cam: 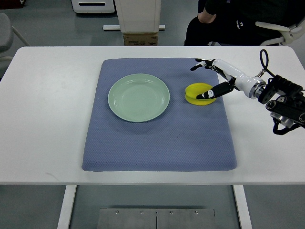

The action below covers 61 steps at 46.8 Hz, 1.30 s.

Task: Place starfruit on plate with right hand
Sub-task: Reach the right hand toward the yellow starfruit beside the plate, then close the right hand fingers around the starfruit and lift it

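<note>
Resting empty at the left of a blue mat (pixel 157 143), 1 pale green plate (pixel 138 97) sits apart from the yellow starfruit (pixel 195 91), which lies on the mat. Right hand (pixel 214 78) spreads its fingers over the fruit; the thumb hides the fruit's right edge, so contact is unclear.
</note>
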Each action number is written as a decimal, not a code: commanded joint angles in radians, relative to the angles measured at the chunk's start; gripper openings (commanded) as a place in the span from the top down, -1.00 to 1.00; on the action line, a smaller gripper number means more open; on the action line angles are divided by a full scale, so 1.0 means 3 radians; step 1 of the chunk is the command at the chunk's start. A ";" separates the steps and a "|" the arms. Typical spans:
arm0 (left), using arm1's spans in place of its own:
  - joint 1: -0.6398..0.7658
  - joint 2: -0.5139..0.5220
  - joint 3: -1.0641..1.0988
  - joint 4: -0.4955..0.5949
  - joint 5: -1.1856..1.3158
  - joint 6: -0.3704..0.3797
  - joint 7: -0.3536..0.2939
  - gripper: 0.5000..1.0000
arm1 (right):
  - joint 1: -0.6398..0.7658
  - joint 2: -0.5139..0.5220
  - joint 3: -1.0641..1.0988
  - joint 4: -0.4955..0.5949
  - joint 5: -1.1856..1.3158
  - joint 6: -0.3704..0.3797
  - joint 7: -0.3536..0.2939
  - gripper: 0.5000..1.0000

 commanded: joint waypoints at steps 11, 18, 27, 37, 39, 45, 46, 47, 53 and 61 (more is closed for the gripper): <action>0.0003 0.0000 0.0000 0.0000 0.0000 -0.0001 0.0000 -1.00 | 0.0013 0.0032 -0.0376 -0.0040 -0.0001 -0.0285 -0.0011 -1.00; 0.0003 0.0000 0.0000 0.0000 0.0000 -0.0001 0.0000 -1.00 | -0.0012 0.0037 -0.0377 -0.0096 0.0004 -0.0290 -0.0031 -1.00; 0.0003 0.0000 0.0000 0.0000 0.0000 -0.0001 0.0000 -1.00 | -0.0028 0.0088 -0.0377 -0.0148 0.0014 -0.0290 -0.0052 -1.00; 0.0003 0.0000 0.0000 0.0000 0.0000 -0.0001 0.0000 -1.00 | -0.0063 0.0195 -0.0382 -0.0301 0.0035 -0.0285 -0.0098 -0.98; 0.0003 0.0000 0.0000 0.0000 0.0000 -0.0001 0.0000 -1.00 | -0.0063 0.0210 -0.0382 -0.0321 0.0035 -0.0285 -0.0098 -0.97; -0.0003 0.0000 0.0000 0.0000 0.0000 -0.0001 0.0000 -1.00 | -0.0094 0.0246 -0.0412 -0.0383 0.0045 -0.0280 -0.0098 -0.91; 0.0003 0.0000 0.0000 0.0000 0.0000 -0.0001 0.0000 -1.00 | -0.0104 0.0256 -0.0412 -0.0393 0.0045 -0.0280 -0.0098 -0.90; 0.0003 0.0000 0.0000 0.0000 0.0000 -0.0001 0.0000 -1.00 | -0.0104 0.0267 -0.0417 -0.0403 0.0045 -0.0280 -0.0103 -0.86; 0.0003 0.0000 -0.0005 0.0000 0.0000 -0.0001 0.0000 -1.00 | -0.0115 0.0282 -0.0417 -0.0434 0.0045 -0.0275 -0.0118 -0.77; -0.0002 0.0000 0.0000 0.0000 0.0000 -0.0001 0.0000 -1.00 | -0.0135 0.0297 -0.0417 -0.0454 0.0050 -0.0275 -0.0118 -0.62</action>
